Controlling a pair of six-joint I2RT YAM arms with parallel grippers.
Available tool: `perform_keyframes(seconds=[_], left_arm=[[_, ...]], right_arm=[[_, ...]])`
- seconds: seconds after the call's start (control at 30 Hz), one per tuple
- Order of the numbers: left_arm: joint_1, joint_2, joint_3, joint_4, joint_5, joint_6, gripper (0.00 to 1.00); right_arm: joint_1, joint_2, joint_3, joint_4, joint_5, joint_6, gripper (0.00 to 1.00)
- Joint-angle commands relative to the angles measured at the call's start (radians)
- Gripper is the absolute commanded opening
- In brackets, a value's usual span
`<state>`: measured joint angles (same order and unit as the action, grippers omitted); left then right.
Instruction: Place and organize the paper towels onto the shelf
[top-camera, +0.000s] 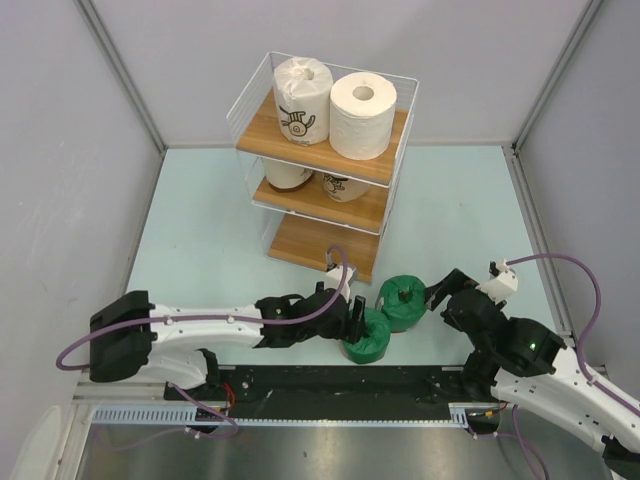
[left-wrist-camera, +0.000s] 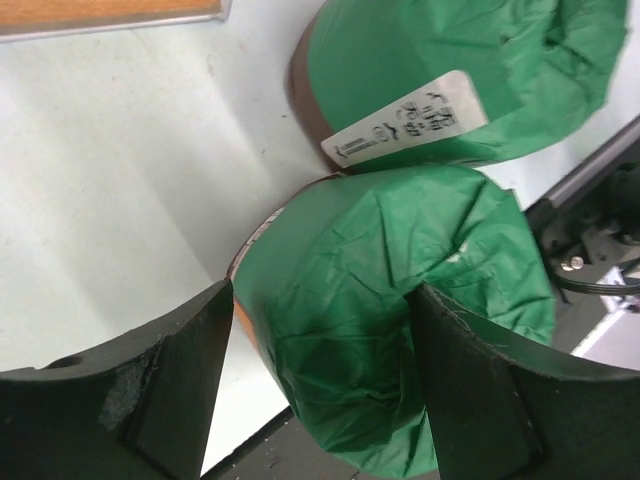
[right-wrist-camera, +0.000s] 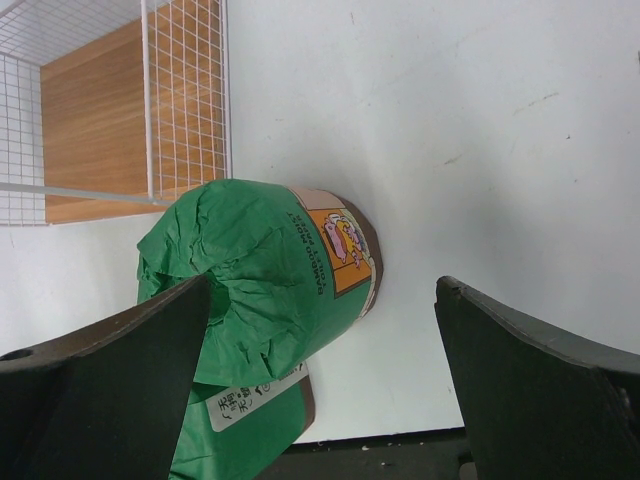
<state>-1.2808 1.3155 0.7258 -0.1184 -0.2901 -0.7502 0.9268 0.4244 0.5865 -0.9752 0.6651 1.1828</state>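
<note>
**Left hand** (left-wrist-camera: 322, 300): fingers apart, straddling the rim of a green roll (left-wrist-camera: 380, 270). One finger (left-wrist-camera: 480, 390) meets the wrap, while a sliver of counter shows beside the other, so the grip is judged not yet closed. The fingers lie across the roll's upper rim, which suits a pinch on its edge.

**Counter** (top-camera: 200, 230): pale, carrying the shelf and both loose rolls.

**Shelf** (top-camera: 300, 245): ahead of both hands, beyond their fingertips.
- The top board holds the logo roll (top-camera: 302, 100) and the plain roll (top-camera: 363, 115), upright and side by side.
- The middle board holds the beige rolls (top-camera: 340, 185).
- The lowest board shows no roll. It is the likely place for the green pair, since the upper tiers group like with like.

**Second green roll** (top-camera: 403, 300): against the first, just past the left hand's fingertips. It sits between the widely parted fingers of the right hand (right-wrist-camera: 325, 290), close to one finger and well apart from the other. Whether the close finger touches it cannot be told. The hands come from opposite sides, presumably one roll each without crossing.

**Label** (left-wrist-camera: 410, 120): white and printed, on the second roll's wrap, facing the left hand.
</note>
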Motion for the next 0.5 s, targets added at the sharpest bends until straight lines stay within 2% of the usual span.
perform_keyframes(seconds=[0.0, 0.2, 0.47], left_arm=[[-0.011, 0.027, 0.057, -0.029, -0.034, 0.021, 0.75], [-0.017, 0.048, 0.072, -0.044, -0.044, 0.026, 0.71], [-0.017, 0.016, 0.026, 0.023, -0.018, 0.006, 0.5]], right_arm=[[0.004, -0.009, 0.001, -0.002, 0.027, 0.032, 1.0], [0.004, -0.007, -0.001, -0.002, 0.027, 0.034, 1.0], [0.003, -0.009, -0.001, -0.002, 0.025, 0.034, 1.0]])
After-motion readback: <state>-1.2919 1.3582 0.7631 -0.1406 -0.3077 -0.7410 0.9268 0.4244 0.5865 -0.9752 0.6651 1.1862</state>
